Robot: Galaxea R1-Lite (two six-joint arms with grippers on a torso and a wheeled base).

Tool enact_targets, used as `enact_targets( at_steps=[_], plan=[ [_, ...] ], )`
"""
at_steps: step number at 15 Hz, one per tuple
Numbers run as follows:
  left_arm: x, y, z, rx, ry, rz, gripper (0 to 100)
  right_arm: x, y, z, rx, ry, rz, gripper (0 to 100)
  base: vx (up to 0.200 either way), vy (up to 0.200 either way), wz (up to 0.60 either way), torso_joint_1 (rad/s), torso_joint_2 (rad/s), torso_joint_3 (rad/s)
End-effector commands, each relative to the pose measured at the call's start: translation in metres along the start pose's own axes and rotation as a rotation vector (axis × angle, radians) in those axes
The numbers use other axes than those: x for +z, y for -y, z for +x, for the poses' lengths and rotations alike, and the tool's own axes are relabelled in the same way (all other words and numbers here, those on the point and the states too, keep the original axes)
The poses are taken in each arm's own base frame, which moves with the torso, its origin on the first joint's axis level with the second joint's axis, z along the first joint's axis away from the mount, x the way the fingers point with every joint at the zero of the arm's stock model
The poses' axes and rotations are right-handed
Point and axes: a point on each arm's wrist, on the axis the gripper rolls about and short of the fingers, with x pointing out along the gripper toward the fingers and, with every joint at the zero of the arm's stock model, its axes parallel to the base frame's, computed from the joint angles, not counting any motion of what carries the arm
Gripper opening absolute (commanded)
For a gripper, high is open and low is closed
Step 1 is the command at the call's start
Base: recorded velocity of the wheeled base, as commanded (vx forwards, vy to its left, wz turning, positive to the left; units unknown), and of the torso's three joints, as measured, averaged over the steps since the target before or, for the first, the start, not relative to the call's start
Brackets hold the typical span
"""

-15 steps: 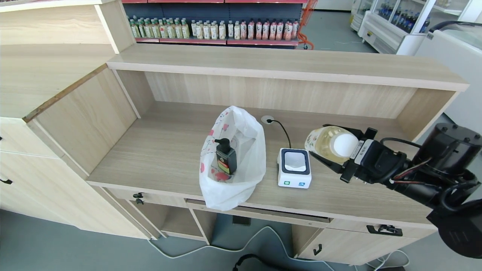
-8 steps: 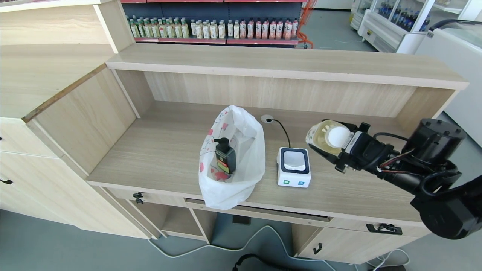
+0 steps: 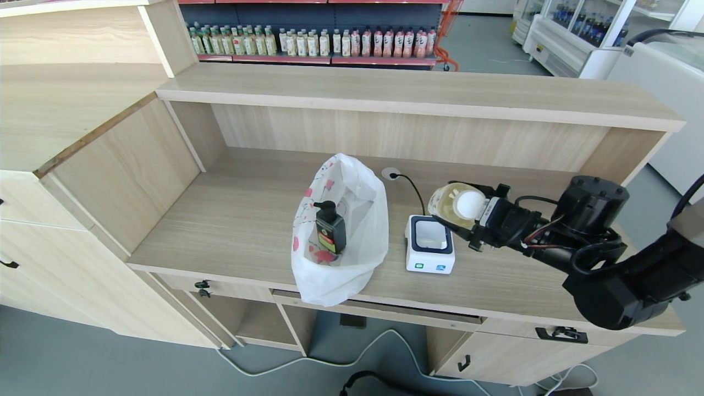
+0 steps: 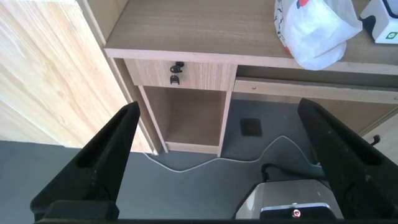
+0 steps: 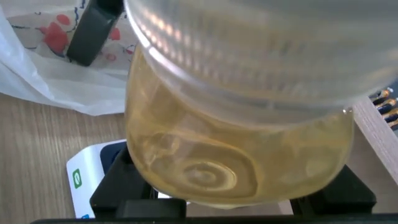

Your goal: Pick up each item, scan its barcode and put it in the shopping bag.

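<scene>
A black bottle [image 3: 330, 228] is in the bag [image 3: 360, 236], and the right gripper [image 3: 452, 212], closed tight on a yellow bottle [image 3: 443, 199], holds it right by the scanner [image 3: 429, 245], not bagged yet.

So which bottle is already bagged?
The black pump bottle, upright in the white bag; the yellow bottle is in the right pincer by the scanner.

a white-capped bottle [image 3: 448, 202] of yellow liquid hangs sideways just by the scanner [image 3: 430, 245]. the white shopping bag [image 3: 367, 220] holds an upright black pump bottle [image 3: 330, 231].
</scene>
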Motion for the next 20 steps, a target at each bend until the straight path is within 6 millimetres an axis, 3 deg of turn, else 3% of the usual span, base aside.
enact_targets(
  at_steps=[1,20],
  plan=[
    [0.0,0.0,0.0,0.0,0.0,-0.002,100,-0.011,-0.006,0.008,0.014,-0.006,0.011,0,0.0,0.0,0.0,0.0,0.0,0.0],
    [0.0,0.0,0.0,0.0,0.0,-0.002,100,-0.031,-0.015,0.017,0.026,0.003,0.015,0,0.0,0.0,0.0,0.0,0.0,0.0]
  ],
)
